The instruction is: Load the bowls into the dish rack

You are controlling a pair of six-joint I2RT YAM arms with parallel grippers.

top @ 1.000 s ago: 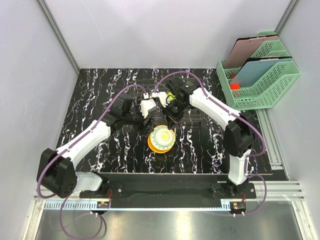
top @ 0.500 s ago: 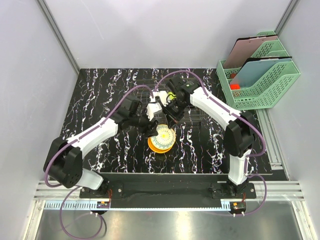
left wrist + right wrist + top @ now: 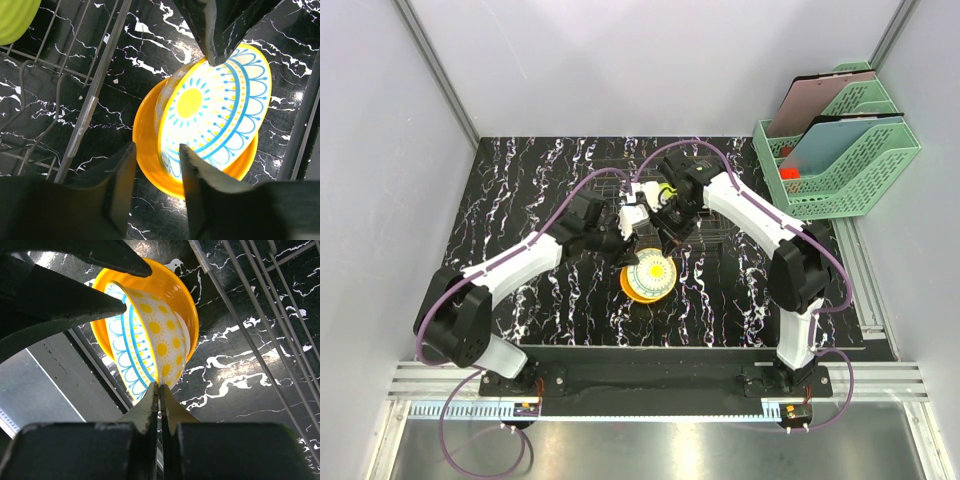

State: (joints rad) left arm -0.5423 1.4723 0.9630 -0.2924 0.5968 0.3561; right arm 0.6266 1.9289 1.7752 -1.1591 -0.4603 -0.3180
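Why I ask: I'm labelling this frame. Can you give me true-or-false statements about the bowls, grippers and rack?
1. The white bowl with the blue-and-yellow pattern leans tilted inside the orange plastic bowl. True.
2. The right gripper is open, clear of both bowls. False: it is pinched shut on the patterned bowl's rim.
3. The orange bowl stands on the black marbled table, outside the wire dish rack. True.
4. The left gripper is clamped on the orange bowl. False: it is open, straddling the patterned bowl's rim.
5. The green mesh file trays stand at the table's left. False: they stand at the far right.
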